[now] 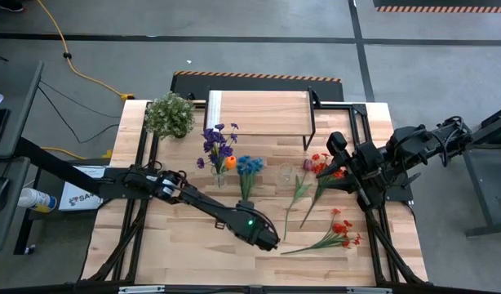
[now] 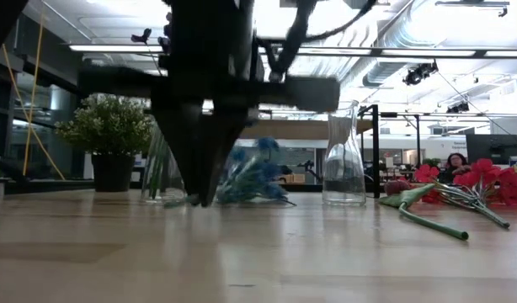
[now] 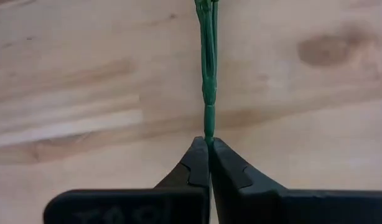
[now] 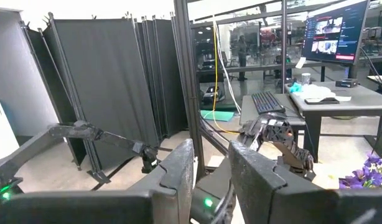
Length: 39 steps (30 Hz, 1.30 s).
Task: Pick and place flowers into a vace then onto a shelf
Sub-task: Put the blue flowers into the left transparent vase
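Left gripper [image 3: 209,144] fingers clamped together on green flower stem [image 3: 208,74] end, against tabletop [image 3: 85,93].

Left gripper [image 3: 209,144] pinching a stem

Its two dark fingers [image 3: 192,167] meet on the end of a green stem [image 3: 208,74], which runs straight away over the light wood table [image 3: 85,93].

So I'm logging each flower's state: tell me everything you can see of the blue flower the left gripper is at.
The blue flower is artificial: a cluster of bright blue blooms on a thin green stem that looks like plastic. It lies flat on the wood tabletop, blooms toward the shelf, beside the vase of purple flowers. The left gripper is shut on the stem's end.
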### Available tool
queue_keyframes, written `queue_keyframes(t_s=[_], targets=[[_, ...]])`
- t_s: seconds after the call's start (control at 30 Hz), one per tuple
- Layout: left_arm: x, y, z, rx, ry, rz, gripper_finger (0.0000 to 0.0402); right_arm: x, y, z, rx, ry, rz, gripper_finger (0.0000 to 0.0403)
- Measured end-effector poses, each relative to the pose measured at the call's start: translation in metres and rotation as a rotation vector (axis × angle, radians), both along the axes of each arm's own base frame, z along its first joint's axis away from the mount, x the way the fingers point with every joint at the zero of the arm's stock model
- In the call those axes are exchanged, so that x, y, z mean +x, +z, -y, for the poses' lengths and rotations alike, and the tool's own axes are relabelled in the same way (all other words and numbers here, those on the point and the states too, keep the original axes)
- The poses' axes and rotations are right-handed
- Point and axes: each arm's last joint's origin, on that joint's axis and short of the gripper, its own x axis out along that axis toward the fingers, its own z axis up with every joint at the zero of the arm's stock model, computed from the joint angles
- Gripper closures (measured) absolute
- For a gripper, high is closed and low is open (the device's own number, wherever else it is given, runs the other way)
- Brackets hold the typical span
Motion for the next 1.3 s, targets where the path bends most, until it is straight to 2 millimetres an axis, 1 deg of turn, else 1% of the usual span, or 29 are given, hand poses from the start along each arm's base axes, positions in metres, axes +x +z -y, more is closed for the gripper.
queue_keyframes(t_s=[0.2, 0.33, 0.83, 1.03, 1.3], targets=[[-0.001, 0.018, 0.010, 0.022, -0.022, 0.038, 0.0368, 0.000, 0.000, 0.000, 0.000, 0.000, 0.000, 0.0308], [-0.004, 0.030, 0.021, 0.021, -0.045, 0.064, 0.0368, 0.000, 0.000, 0.000, 0.000, 0.000, -0.001, 0.0308], [-0.024, 0.074, 0.062, -0.004, -0.088, 0.152, 0.0368, 0.000, 0.000, 0.000, -0.004, 0.000, 0.000, 0.0308], [-0.029, 0.085, 0.073, -0.013, -0.105, 0.203, 0.0368, 0.000, 0.000, 0.000, -0.007, -0.001, 0.001, 0.0308], [-0.033, 0.087, 0.084, -0.038, -0.127, 0.231, 0.0368, 0.000, 0.000, 0.000, -0.007, -0.009, 0.000, 0.0308]])
